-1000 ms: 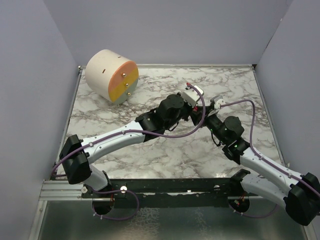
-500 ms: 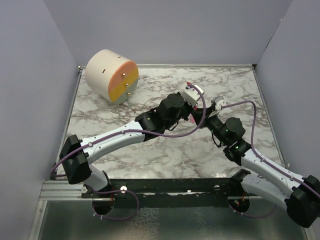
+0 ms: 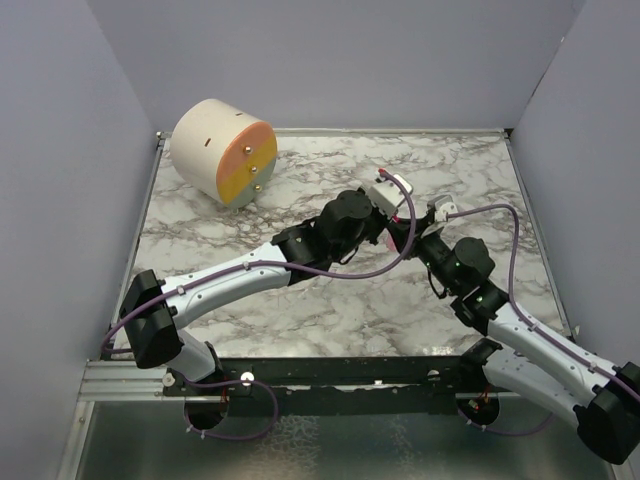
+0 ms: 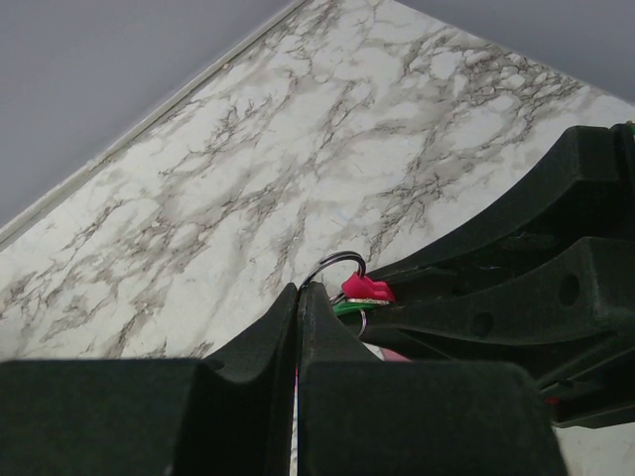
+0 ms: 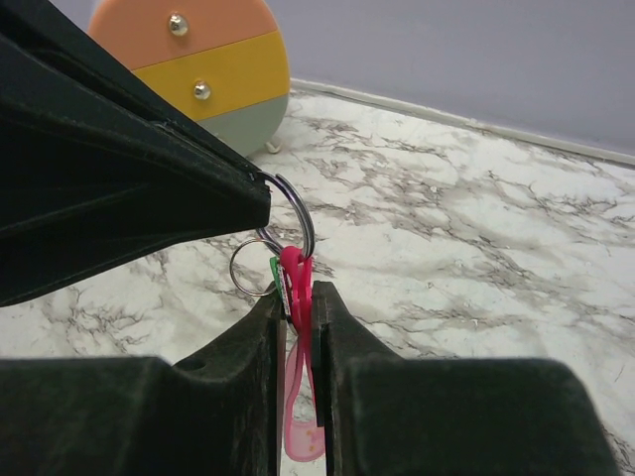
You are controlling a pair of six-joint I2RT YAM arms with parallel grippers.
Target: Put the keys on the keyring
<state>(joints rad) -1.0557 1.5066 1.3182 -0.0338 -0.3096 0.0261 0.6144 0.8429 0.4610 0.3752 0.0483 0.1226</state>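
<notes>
So the whole thing is up in the air over the white marble-patterned table (image 5: 476, 228), pinched between both arms. The left gripper (image 4: 300, 294) is closed tight on the thin silvery metal ring (image 5: 310, 226), right at its edge. The right gripper (image 5: 295, 297) is clamped on the slim pink-red strip tag (image 5: 301, 416), with the tiny bright green flat key piece (image 5: 275, 270) pressed flat against it.

My take on doing this bit well: keep the left side dead steady as the anchor. Let the right side do small twists that walk the green piece round the wire (no yanking apart, or the ring slips out of that thin hold).

The tag's long axis runs straight along the right fingers, ring end pointing away from that wrist toward the left gripper. The green piece seems to lie the same way, but most of it is hidden.
</notes>
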